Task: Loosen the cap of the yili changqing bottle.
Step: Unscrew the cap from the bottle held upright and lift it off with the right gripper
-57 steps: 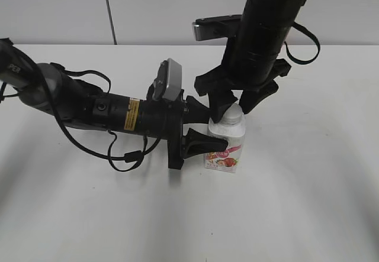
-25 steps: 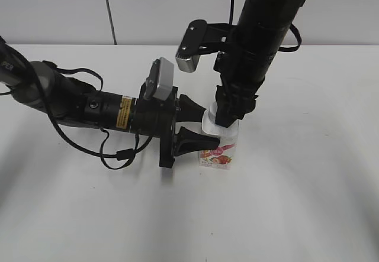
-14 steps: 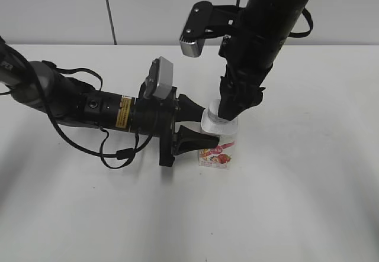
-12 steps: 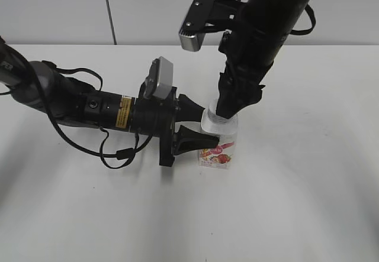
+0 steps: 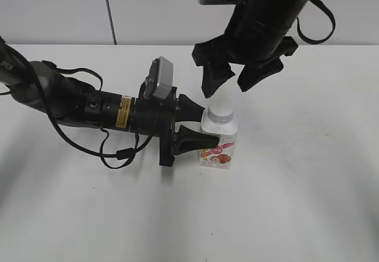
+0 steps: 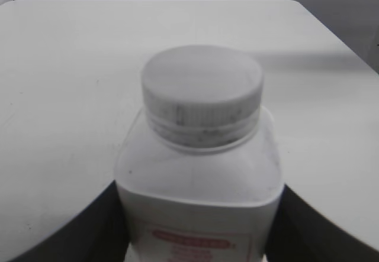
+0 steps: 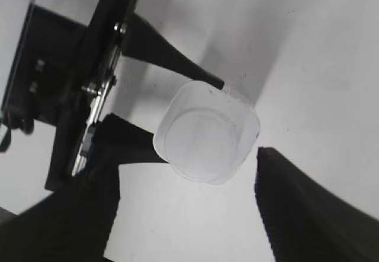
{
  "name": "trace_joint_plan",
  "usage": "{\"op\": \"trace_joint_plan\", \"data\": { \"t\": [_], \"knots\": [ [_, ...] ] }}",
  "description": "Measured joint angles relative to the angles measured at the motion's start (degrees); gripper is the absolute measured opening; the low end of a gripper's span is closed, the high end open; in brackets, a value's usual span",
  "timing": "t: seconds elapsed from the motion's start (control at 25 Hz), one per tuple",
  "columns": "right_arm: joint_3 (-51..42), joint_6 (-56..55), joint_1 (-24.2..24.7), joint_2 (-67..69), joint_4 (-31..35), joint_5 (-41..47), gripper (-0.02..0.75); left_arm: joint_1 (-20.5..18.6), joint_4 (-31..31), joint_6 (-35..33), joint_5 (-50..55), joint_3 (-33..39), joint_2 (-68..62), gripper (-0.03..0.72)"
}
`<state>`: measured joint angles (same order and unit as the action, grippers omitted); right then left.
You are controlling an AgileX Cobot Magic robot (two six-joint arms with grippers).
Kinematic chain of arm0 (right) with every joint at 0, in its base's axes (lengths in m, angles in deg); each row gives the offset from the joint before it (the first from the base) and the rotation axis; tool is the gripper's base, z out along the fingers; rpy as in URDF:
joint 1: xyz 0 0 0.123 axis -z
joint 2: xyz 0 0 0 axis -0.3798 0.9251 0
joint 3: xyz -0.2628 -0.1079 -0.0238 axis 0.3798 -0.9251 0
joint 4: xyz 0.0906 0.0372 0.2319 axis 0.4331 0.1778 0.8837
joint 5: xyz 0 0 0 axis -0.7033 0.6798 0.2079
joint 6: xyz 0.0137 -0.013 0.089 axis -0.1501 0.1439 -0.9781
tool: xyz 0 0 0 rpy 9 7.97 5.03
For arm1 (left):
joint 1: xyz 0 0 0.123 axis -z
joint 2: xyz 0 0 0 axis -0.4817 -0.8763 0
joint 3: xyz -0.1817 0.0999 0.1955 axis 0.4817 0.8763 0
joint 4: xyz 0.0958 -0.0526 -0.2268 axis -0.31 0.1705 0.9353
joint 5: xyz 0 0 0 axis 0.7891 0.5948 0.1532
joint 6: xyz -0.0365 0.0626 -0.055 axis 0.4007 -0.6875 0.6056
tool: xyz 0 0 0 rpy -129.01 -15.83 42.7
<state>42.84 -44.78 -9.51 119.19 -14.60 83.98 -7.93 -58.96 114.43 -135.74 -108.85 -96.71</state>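
Note:
The yili changqing bottle stands upright on the white table, its pink-red fruit label facing front. Its white ribbed cap sits on the neck. My left gripper reaches in from the left and is shut on the bottle's body. The left wrist view shows the cap and bottle close up between the dark fingers. My right gripper hangs open just above the cap, apart from it. The right wrist view looks down on the cap between the spread fingers.
The white table lies all around the bottle. A grey wall runs along the back edge. The left arm and its cables lie across the table's left side.
My right gripper has let go of the cap, opened, turned and risen above the bottle. The bottle and the left gripper have stayed in place.

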Motion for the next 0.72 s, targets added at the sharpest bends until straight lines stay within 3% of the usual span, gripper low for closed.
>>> {"op": "trace_joint_plan", "data": {
  "t": [0.2, 0.72],
  "knots": [
    [0.0, -5.33, 0.0, 0.24, 0.0, -1.0, 0.557, 0.0, 0.0, 0.04, 0.0, 0.0, 0.0, 0.396],
    [0.0, -5.35, 0.0, 4.89, -0.73, -0.88, 0.557, 0.0, 0.0, 0.04, 0.0, 0.0, 0.0, 0.394]
  ]
}}
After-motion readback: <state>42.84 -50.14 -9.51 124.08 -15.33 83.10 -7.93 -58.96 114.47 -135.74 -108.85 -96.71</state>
